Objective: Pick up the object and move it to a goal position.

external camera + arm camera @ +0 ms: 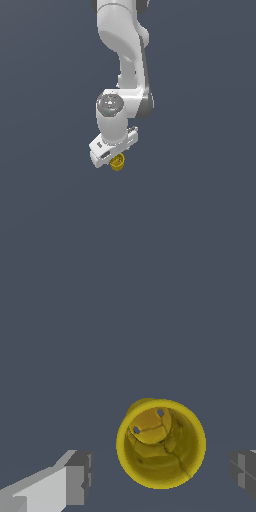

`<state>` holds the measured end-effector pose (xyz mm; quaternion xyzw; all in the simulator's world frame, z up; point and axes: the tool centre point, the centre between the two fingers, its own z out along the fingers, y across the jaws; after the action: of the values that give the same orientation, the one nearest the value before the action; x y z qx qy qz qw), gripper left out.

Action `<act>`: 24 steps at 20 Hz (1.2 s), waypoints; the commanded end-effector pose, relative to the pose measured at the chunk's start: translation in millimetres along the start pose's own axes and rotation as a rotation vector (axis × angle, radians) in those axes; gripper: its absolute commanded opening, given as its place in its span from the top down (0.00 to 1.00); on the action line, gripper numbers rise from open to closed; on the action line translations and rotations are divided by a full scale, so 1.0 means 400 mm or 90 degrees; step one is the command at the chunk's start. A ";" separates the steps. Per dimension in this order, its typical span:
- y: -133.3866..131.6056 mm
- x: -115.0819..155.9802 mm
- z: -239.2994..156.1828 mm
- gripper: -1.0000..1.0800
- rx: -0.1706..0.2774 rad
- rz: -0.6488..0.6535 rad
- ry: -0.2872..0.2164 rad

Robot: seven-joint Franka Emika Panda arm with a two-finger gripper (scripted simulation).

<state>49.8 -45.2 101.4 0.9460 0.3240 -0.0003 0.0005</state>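
Plain dark grey surface all round, nothing else about. Gripper (pixel 160 476) hanging low, jaws spread wide, gripping nothing. Between the pads (pixel 80 476), the yellow cup (pixel 161 443), upright, hollow top showing. Looks light, rigid, thin-walled, probably slick; best pinched across the outer wall, mid-height, centred.

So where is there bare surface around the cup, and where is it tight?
Bare grey surface lies on every side of the yellow cup and the arm in the exterior view. It is tight only at the cup itself: the open gripper straddles it, with one finger pad on each side, not touching.
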 end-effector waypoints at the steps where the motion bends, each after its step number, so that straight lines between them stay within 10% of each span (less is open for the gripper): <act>1: 0.007 0.000 0.006 0.04 0.000 -0.016 0.000; 24: 0.013 -0.003 0.138 0.04 0.000 -0.030 0.001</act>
<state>51.2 -50.0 47.7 0.9381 0.3465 -0.0009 -0.0004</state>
